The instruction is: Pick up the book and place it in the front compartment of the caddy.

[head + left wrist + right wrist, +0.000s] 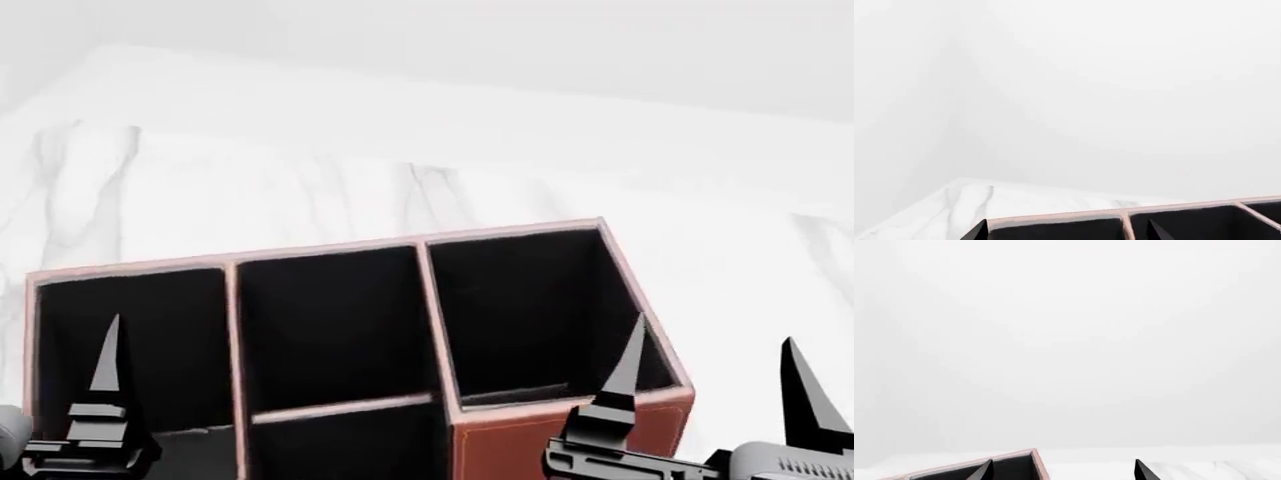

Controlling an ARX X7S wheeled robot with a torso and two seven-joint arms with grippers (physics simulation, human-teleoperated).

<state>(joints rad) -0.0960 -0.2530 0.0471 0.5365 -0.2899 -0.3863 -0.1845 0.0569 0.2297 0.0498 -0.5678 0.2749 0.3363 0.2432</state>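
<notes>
The book is out of view in every frame. The reddish-brown caddy (534,450) with pinkish rims and black lining fills the lower head view. Its middle column is split by a divider into a far cell (334,330) and a near cell (347,450) cut off by the frame edge; I cannot tell which is the front compartment. My right gripper (711,350) is open and empty at the caddy's right end. One finger (107,380) of my left gripper shows over the left cell. In the left wrist view the left gripper (1067,235) is open over the caddy rim (1054,218).
The caddy stands on a white marble-look table (334,180) with a pale wall behind. The right wrist view shows the right gripper (1062,474) with a caddy corner (1033,457) near one finger and table (1201,465) past it.
</notes>
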